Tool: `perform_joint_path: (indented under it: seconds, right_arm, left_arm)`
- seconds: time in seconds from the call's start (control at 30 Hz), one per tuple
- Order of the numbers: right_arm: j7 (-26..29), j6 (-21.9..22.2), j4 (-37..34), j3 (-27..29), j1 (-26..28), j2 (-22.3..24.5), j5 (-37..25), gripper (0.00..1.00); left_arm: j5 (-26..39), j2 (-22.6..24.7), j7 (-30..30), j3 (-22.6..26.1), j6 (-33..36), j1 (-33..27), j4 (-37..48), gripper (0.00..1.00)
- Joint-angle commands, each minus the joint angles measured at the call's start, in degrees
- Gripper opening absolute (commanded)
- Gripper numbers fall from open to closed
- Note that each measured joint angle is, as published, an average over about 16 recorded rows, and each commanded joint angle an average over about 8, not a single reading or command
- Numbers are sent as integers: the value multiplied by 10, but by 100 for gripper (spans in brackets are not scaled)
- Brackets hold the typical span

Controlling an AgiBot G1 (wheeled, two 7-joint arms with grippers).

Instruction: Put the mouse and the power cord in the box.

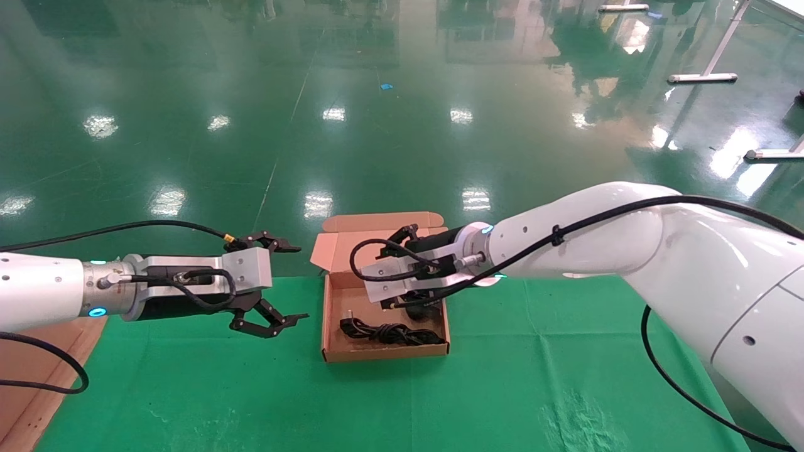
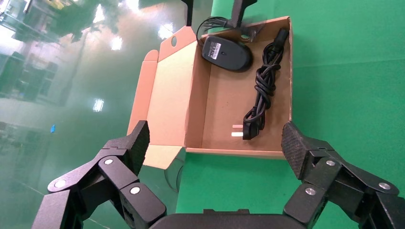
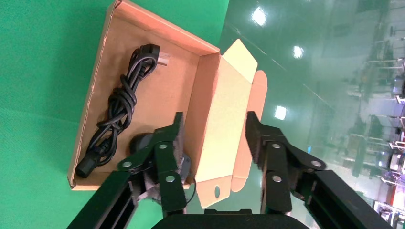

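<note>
Brown cardboard, the box (image 1: 333, 336) sits at the tabletop's (image 1: 502, 376) far edge; from my head, my right gripper (image 1: 402, 242) hangs over its far side, nearer than my left gripper (image 1: 286, 282), which is spread empty beside it. My left wrist shows the mouse (image 2: 227, 52) and power cord (image 2: 262, 86) both inside. My right wrist shows partly open, empty jaws astride the lid hinge, cord lengthwise along the near wall.

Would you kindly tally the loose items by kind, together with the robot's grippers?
Cardboard box, lid open: 1
Mouse, lying in the box: 1
Power cord, bundled in the box: 1
Grippers: 2, left gripper open beside the box, right gripper partly open over it
Total: 5
</note>
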Motion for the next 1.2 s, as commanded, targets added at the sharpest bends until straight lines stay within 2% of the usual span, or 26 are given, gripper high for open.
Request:
perform_joint_path:
  seconds: [0.03,0.37,1.2]
  right_arm:
    - [0,-1,-1,1,0,-1,-1,100]
    - [9,-20,18,27,-17,21,17,100]
    - [110,-200,164,278,-185,197,195,100]
  left_arm:
    - [0,1,0,0,0,0,1,100]
    - [-14,-11,-25,-28,18,21,-25,100]
    - [-100,-82,-182,-204,132,151,-186,100]
